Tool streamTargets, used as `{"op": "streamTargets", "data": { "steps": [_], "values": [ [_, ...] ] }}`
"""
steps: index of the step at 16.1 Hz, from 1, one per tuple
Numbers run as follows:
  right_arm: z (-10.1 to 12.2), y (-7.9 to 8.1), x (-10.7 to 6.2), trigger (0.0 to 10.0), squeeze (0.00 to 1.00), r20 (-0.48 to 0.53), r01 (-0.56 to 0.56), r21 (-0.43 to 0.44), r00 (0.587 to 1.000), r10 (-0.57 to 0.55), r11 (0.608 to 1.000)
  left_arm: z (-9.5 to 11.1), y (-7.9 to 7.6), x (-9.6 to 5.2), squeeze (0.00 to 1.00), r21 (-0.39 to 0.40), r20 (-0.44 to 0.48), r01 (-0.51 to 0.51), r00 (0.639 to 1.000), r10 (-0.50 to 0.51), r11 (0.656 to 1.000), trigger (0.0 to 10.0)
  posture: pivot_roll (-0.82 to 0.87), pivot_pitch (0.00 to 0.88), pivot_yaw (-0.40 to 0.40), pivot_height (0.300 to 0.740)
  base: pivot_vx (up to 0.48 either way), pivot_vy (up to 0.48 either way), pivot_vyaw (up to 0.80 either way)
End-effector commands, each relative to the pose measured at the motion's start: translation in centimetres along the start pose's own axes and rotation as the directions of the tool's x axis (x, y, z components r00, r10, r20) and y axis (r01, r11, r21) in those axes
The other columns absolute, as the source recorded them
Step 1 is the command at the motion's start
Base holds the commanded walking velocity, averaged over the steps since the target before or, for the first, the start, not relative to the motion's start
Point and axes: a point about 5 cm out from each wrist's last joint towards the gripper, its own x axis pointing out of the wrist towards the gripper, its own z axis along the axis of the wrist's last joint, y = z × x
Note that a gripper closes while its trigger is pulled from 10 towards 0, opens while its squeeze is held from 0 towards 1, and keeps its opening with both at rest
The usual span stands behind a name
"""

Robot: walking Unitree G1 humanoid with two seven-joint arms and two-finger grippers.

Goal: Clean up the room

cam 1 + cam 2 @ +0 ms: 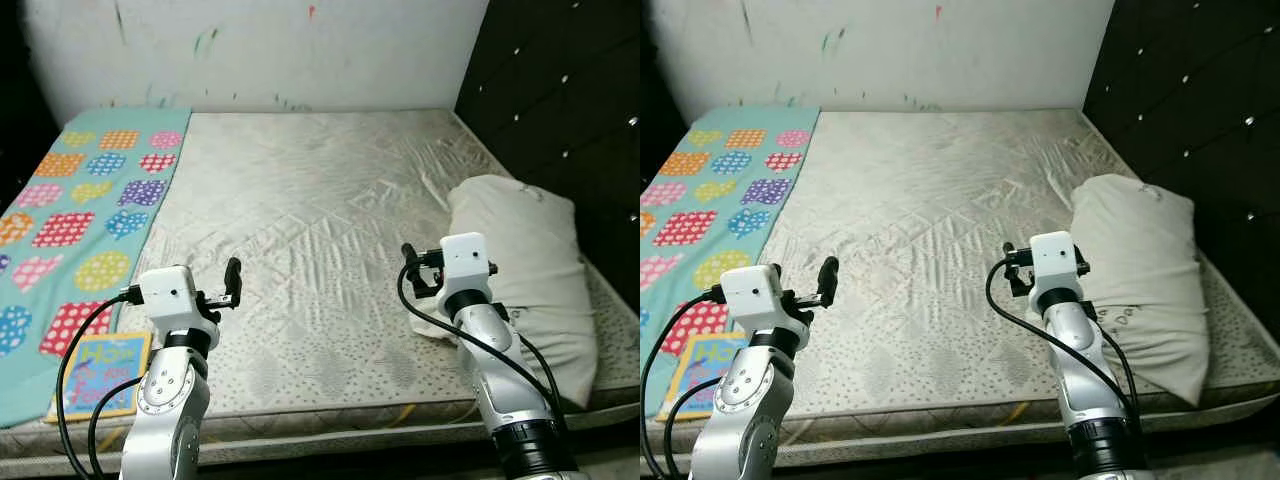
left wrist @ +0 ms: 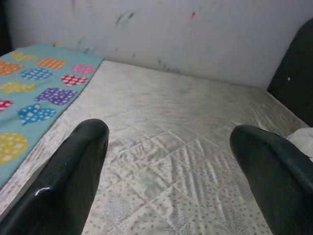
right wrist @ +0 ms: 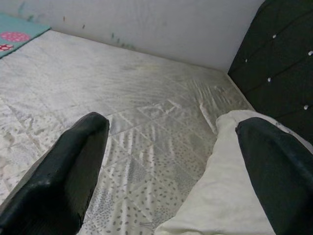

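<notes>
A white pillow (image 1: pixel 525 270) lies on the right side of a bare quilted mattress (image 1: pixel 320 190), against the dark headboard. A teal blanket (image 1: pixel 80 210) with colourful dotted patches covers the mattress's left strip. On its near corner lies a children's book (image 1: pixel 100 372). My left gripper (image 1: pixel 232 278) hovers open over the front left of the mattress, right of the book, holding nothing. Open and empty too, my right gripper (image 1: pixel 412 268) hangs just left of the pillow's near end; the pillow (image 3: pixel 230 196) lies under one of its fingers.
A black tufted headboard (image 1: pixel 560 90) runs along the right side. At the far end stands a white wall (image 1: pixel 280 50) with paint marks. The mattress's front edge (image 1: pixel 330 415) is directly below my arms.
</notes>
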Motion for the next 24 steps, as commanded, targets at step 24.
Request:
{"op": "streamTargets", "data": {
  "steps": [24],
  "values": [
    [-0.6, 0.62, 0.01, 10.0, 0.0, 0.0, -0.003, 0.016, 1.0, 0.003, 1.0, -0.36, 0.02, 0.07, 0.0, 0.01, -0.016, -0.012, 1.0, 0.012, 1.0, 10.0, -0.05, 0.0, -0.046, 0.74, 0.0, 0.034, 0.0]
  ]
}}
